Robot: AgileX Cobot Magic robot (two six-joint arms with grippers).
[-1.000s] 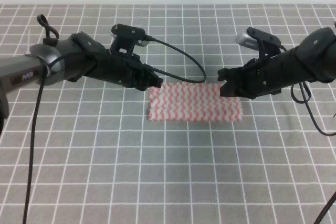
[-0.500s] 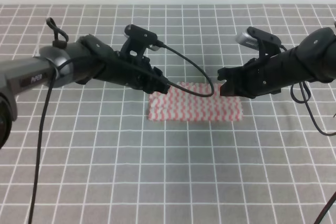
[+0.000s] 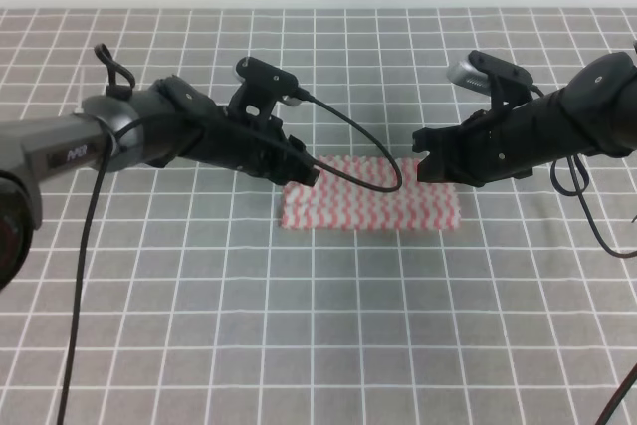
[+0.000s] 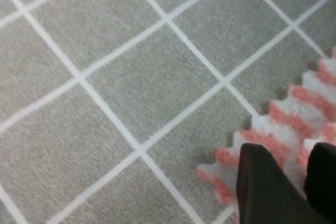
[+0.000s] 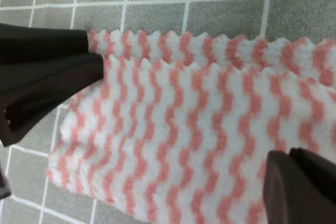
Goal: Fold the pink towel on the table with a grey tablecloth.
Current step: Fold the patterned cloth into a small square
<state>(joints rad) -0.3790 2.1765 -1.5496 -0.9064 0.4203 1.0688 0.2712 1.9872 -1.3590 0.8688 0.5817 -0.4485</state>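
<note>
Pink-and-white zigzag towel (image 3: 370,193), pinked edges

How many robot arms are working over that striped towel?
2. The left arm's gripper is at the pink towel's far-left corner; the right arm's gripper is at its far-right corner. The towel lies on the table with a grey tablecloth.

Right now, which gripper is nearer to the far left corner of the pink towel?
Left. The left gripper sits at the far left corner of the pink towel, its fingertips over the cloth. The right gripper is at the far right edge, across the towel.
</note>
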